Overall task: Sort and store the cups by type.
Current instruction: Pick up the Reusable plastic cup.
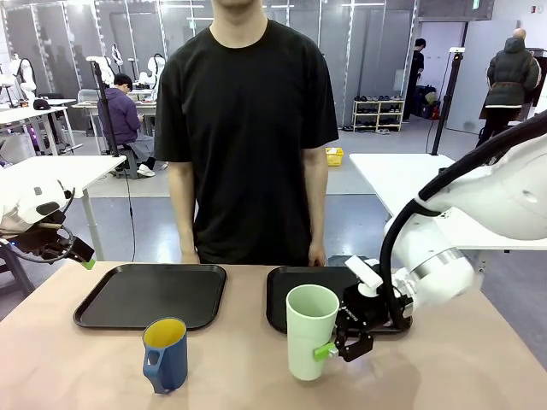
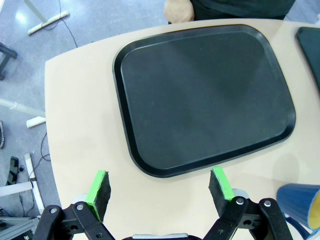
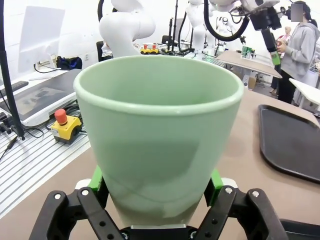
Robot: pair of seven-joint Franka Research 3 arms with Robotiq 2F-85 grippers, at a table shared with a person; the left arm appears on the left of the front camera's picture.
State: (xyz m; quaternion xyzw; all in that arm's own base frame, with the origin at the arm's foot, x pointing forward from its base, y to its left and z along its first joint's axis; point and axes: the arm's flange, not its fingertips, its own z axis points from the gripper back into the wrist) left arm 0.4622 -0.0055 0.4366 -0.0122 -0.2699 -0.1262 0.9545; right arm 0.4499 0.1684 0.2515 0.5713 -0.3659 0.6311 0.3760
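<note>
Over tan tabletop (image 1: pixel 256 376) with black trays (image 1: pixel 149 295): right gripper (image 3: pixel 156 185) tight on green tumbler (image 1: pixel 309 329), left gripper (image 2: pixel 160 187) agape.

On the table (image 1: pixel 256 380), a left tray (image 1: pixel 149 295) and a right tray (image 1: pixel 295 289) are set side by side. The mug (image 1: pixel 166 354) is placed before the left tray, and the tumbler (image 1: pixel 309 331) before the right tray, to the mug's right. A person (image 1: pixel 248 128) is stationed behind the table.

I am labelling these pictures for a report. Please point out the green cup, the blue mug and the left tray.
green cup (image 1: pixel 309 337), front view, middle of its outer wall
blue mug (image 1: pixel 173 363), front view, its blue outer wall
left tray (image 1: pixel 149 295), front view, bare middle of its floor
</note>
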